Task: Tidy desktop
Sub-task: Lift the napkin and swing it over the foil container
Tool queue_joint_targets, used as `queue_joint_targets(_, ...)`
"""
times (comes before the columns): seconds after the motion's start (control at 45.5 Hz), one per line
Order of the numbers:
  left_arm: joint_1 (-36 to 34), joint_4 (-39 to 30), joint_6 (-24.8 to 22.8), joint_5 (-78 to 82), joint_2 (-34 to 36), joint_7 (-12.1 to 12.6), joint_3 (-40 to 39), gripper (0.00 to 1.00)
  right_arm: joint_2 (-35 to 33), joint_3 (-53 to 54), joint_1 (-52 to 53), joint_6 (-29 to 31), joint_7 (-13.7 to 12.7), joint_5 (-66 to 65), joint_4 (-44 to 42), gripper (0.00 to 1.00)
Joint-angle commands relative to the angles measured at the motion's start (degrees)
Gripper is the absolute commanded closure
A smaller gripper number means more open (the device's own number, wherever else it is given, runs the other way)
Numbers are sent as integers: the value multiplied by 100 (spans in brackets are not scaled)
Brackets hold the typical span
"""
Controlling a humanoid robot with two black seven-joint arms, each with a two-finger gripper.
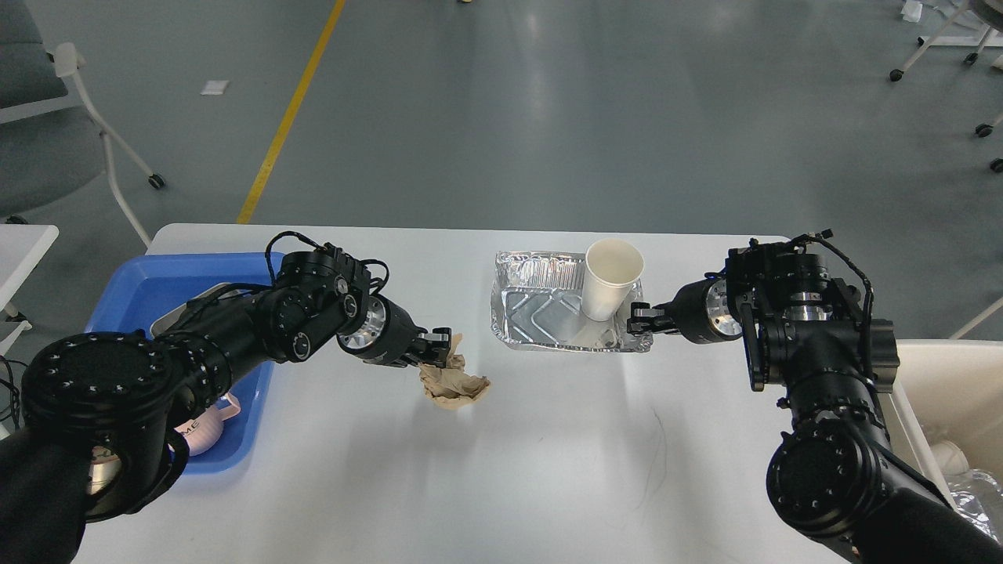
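Note:
The white desktop (548, 462) fills the lower view. My left gripper (439, 350) is shut on a crumpled brown paper wad (453, 385), which hangs from it just above the table, left of centre. A foil tray (541, 313) sits at the back centre with a white paper cup (610, 278) standing in its right part. My right gripper (641, 320) is shut on the tray's right rim.
A blue plastic tray (164, 282) at the left holds a steel container, mostly hidden by my left arm, and a pink object (208, 415). A beige bin (948, 392) with trash stands at the right edge. A small white side table (19, 243) is far left.

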Motion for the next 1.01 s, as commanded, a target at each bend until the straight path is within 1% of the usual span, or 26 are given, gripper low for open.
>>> queue_joint_targets(0.0, -41, -3, -332, 21, 415, 0, 0, 100, -1, 0, 26, 0, 0, 0, -9, 100)
queue_joint_targets(0.176, -59, -65, -613, 21, 1373, -17, -9, 100, -1, 0, 43, 0, 0, 0, 0, 100)
queue_joint_targets(0.242, -199, -73, -754, 21, 1733, -35, -26, 100, -1, 0, 43, 0, 0, 0, 0, 100)
queue_joint_targets(0.33, -559, -73, -998, -14, 2313, -61, -79, 100, -1, 0, 52, 0, 0, 0, -9, 100)
queue_joint_targets(0.461, -1147, -73, -998, -23, 2990, -96, -97, 100, -1, 0, 52, -9, 0, 0, 0, 100)
queue_joint_targets(0.483, -1436, -73, -998, -23, 3148, -96, -97, 100, -1, 0, 61, -9, 0, 0, 0, 100)
queue_joint_targets(0.527, -1727, -73, -998, -23, 3228, -88, -97, 100, 17, 0, 70, -9, 0, 0, 0, 100)
queue_joint_targets(0.681, -2685, -65, -998, -128, 3176, -9, -97, 100, 52, 0, 96, 0, 0, 0, -9, 100)
queue_joint_targets(0.769, -3064, -64, -998, -286, 3053, 9, -106, 100, 52, 0, 114, 9, 0, 0, 0, 100)
queue_joint_targets(0.879, -3424, -12, -998, -339, 2368, 79, -53, 100, 52, 0, 149, 17, 9, 0, 0, 100)
queue_joint_targets(0.945, -3469, -3, -998, -348, 2034, 106, -88, 100, 52, -9, 158, 17, 26, 0, 9, 100)
queue_joint_targets(0.989, -3478, -3, -998, -348, 1630, 115, -88, 100, 61, -18, 175, 17, 35, 0, 0, 100)
